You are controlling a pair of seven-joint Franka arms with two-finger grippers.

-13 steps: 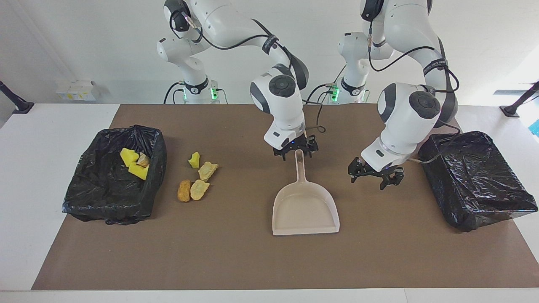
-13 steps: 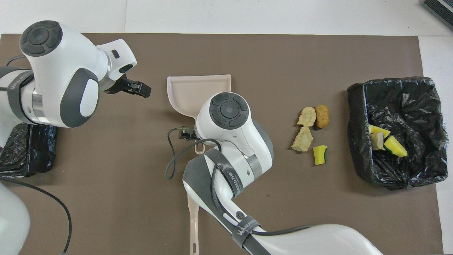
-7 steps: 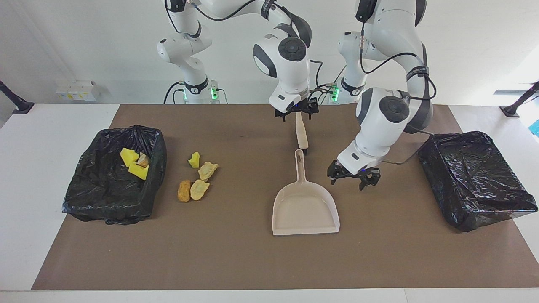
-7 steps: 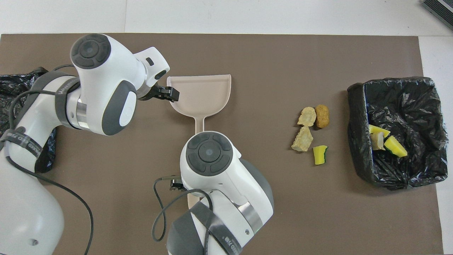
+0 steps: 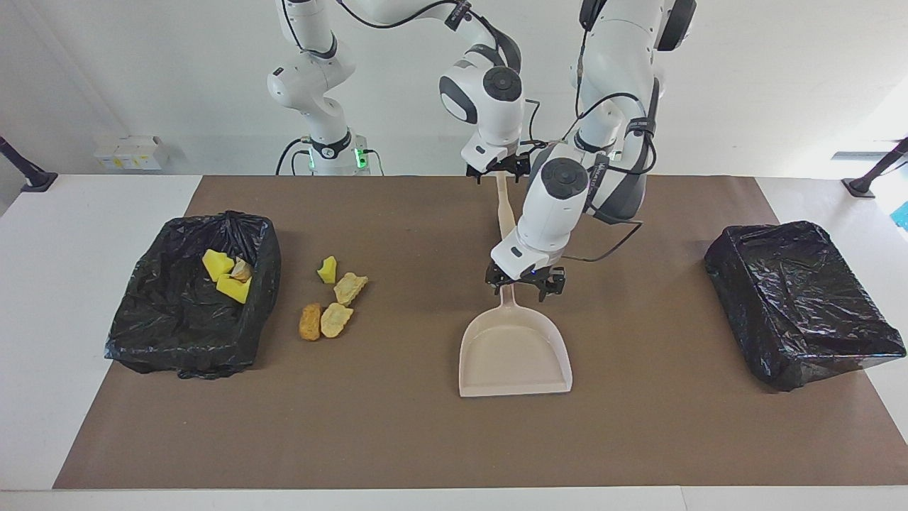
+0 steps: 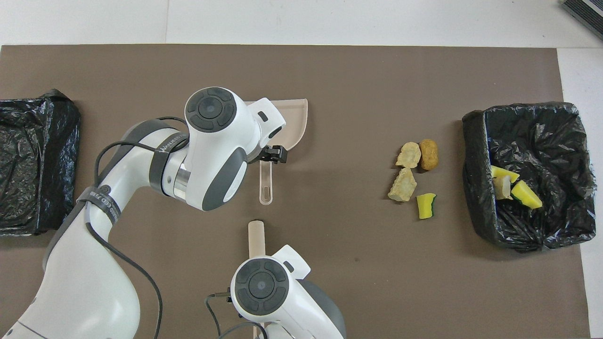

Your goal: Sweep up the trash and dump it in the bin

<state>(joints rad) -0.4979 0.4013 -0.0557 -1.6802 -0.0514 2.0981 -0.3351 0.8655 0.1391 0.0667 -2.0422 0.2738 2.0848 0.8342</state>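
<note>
Moved: left jaws (image 5: 526,282) now over dustpan (image 5: 516,351) handle, spread, empty.
Right jaws (image 5: 499,169): over brush (image 5: 505,209), spread.
Trash (image 5: 331,298): at dustpan's nine o'clock.

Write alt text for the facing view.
The left gripper hangs open over the beige dustpan handle; the right gripper is over the hand brush. Four trash scraps lie beside a black-lined bin holding three more.

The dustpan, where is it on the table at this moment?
In the facing view the dustpan lies flat on the brown mat near the table's middle, its handle toward the robots. The left tool is over the handle, and four loose trash scraps lie toward the right arm's end.
</note>
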